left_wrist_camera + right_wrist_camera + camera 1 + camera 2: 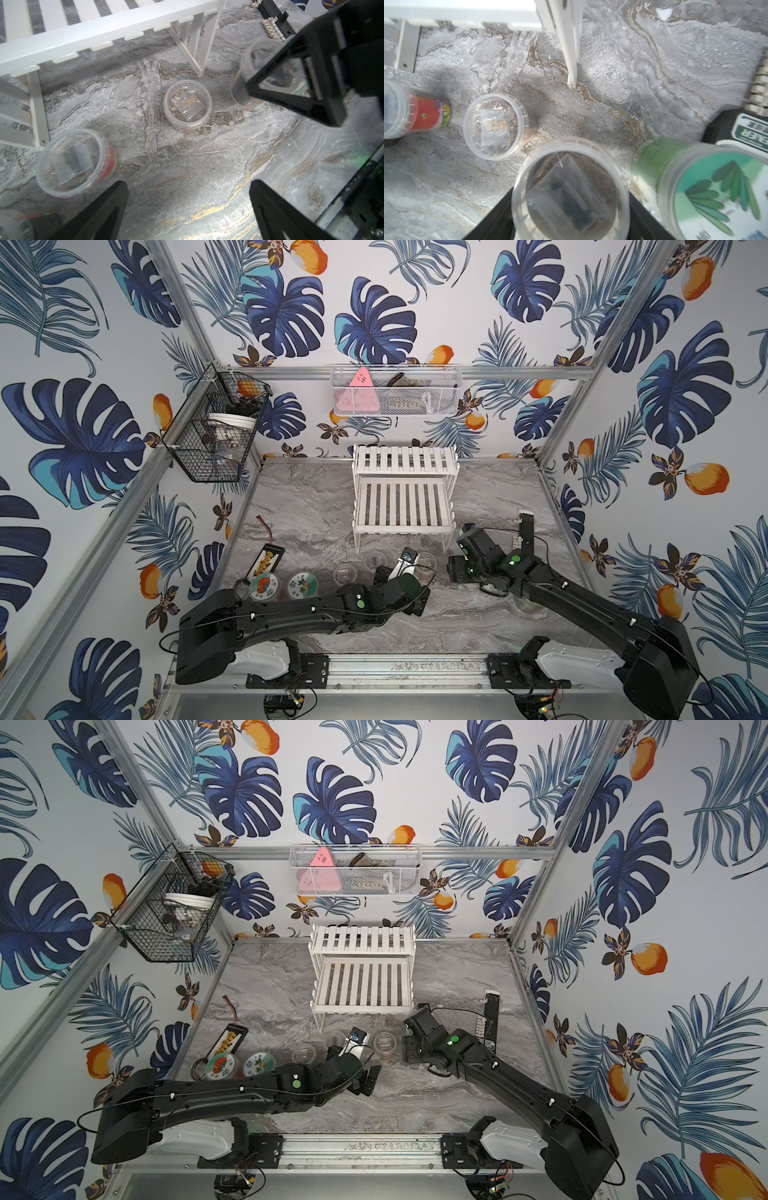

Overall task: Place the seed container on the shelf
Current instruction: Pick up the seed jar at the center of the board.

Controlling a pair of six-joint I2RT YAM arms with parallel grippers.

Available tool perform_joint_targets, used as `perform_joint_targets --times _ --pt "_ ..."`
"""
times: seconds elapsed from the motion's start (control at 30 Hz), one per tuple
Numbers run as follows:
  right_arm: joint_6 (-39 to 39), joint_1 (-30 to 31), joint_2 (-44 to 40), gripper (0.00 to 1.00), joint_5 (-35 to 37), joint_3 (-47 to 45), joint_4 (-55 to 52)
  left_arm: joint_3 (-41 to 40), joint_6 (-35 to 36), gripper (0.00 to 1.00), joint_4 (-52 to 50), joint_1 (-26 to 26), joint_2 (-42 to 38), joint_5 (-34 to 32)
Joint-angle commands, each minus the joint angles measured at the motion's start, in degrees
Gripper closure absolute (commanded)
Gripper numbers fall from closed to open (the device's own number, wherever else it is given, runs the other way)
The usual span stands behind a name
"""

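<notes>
My right gripper (571,220) is shut on a clear lidded seed container (571,191) with dark contents, its black fingers (648,224) on both sides of the tub. In both top views this seed container (426,562) (385,1042) is in front of the shelf's right leg, and I cannot tell whether it rests on the table. The shelf (403,497) (361,977) is a white two-tier slatted rack at the back centre, with bare boards. My left gripper (189,207) hangs open over bare marble, just left of the right gripper (295,87).
More tubs stand in front of the shelf: a seed-packet tub (187,106) (495,126), a red-labelled tub (75,162), two printed-lid tubs (263,587) (302,585), and a green tub (716,187). An abacus (268,560) lies left, a black strip (525,531) right. Baskets (212,435) (395,391) hang on the walls.
</notes>
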Motion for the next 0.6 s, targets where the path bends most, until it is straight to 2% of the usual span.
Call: perform_joint_targets --times 0.0,0.27,0.57 --pt "3.39 0.03 -1.46 0.27 2.04 4.07 -7.77 0.89 -2.15 0.01 -0.49 1.30 -0.38 1.60" --pt "-0.29 0.04 -0.16 0.27 1.97 21.21 -14.98 5.70 -3.68 0.01 -3.04 4.78 -0.59 3.60" --pt "-6.60 -0.01 8.07 0.26 0.58 37.72 -16.93 13.45 -3.63 0.01 -6.15 9.18 -0.01 7.27"
